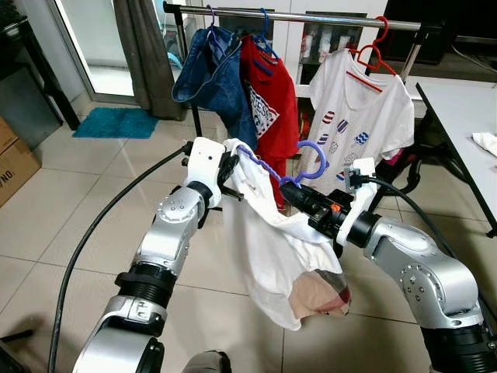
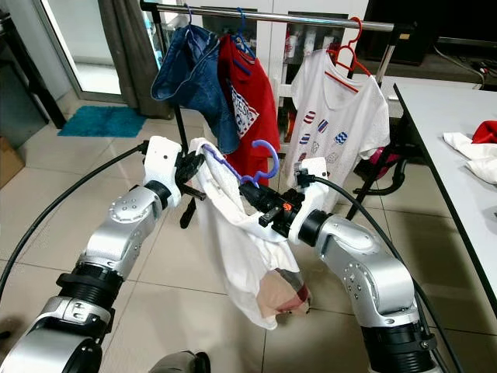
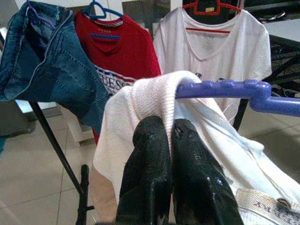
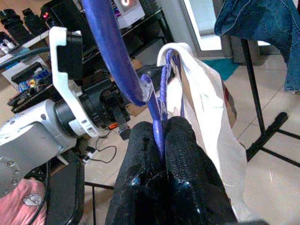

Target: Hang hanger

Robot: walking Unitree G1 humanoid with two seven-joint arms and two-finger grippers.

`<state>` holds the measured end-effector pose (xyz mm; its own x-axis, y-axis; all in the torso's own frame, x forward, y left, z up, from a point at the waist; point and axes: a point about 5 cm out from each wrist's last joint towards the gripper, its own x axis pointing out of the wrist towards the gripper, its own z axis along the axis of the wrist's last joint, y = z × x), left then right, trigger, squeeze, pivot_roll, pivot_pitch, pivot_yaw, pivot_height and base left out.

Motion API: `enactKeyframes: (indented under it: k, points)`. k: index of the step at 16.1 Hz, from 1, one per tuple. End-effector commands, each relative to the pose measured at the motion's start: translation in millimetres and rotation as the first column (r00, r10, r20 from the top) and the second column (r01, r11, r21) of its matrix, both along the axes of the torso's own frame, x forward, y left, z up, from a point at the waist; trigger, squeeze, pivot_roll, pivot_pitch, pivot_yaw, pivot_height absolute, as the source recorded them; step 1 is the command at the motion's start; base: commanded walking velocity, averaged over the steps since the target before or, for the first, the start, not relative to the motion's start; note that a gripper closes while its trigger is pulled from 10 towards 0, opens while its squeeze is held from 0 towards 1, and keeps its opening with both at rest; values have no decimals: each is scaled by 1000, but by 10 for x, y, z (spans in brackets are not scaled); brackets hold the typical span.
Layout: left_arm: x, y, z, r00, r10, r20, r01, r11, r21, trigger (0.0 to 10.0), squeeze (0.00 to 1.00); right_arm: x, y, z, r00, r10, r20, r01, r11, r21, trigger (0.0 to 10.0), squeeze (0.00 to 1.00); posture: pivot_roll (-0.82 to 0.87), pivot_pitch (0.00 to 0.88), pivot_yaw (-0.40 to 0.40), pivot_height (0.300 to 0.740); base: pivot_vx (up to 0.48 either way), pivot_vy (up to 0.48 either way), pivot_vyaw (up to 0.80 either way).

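A: In front of the clothes rail (image 1: pixel 311 17), over open tiled floor (image 1: pixel 116 194), both arms hold one garment up between them. What grips what?

B: The left gripper (image 3: pixel 171 129) is closed on a fold of the white knit garment (image 1: pixel 272 256) at one shoulder of the purple hanger (image 1: pixel 268 169). The right gripper (image 4: pixel 161 129) is clamped on the hanger's thin plastic neck, just below the curved hook (image 1: pixel 314 159).

A: Where does the hanger sit relative to the rail?

B: Below and in front of it, hook uppermost, not touching the bar. The garment drapes from it, loose and creased, a tan check patch at its lower end.

A: What occupies the rail?

B: A blue denim piece (image 1: pixel 210 74) and a red printed shirt (image 1: pixel 268 97) toward the left, and a white printed T-shirt (image 1: pixel 361 116) on a red hanger (image 1: pixel 373 50) to the right, with bare bar between them.

A: Surroundings?

B: A white table (image 2: pixel 450 132) edges the right side; a teal mat (image 1: pixel 116 122) lies by the doorway at left. A black cable (image 1: pixel 101 225) trails across the pale, glossy tiles.
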<state>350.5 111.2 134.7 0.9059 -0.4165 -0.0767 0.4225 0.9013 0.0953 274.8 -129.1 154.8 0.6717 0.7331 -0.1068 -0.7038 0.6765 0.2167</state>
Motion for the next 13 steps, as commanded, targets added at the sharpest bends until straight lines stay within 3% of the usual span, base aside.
enactKeyframes:
  k: [1, 3, 11, 13]
  points:
    - [41, -3, 124, 999, -21, 41, 19, 999, 47, 0, 0, -11, 42, 53, 999, 32, 18, -31, 999, -23, 10000, 0, -7, 0, 54, 740, 0, 0, 0]
    - [32, -36, 236, 995, -81, 61, 74, 990, 117, 0, 0, 8, 26, -22, 1000, 12, -11, -13, 996, -91, 10000, 0, -7, 0, 54, 740, 0, 0, 0]
    - [13, -86, 277, 990, -134, 36, 125, 976, 180, 0, 0, -10, 46, -136, 998, 30, -49, -39, 981, -193, 10000, 0, -6, 0, 58, 740, 0, 0, 0]
    - [74, -75, 312, 993, -115, 32, 107, 977, 186, 0, 0, -138, 119, -162, 986, 146, -77, -159, 965, -207, 10000, 0, -8, 0, 60, 740, 0, 0, 0]
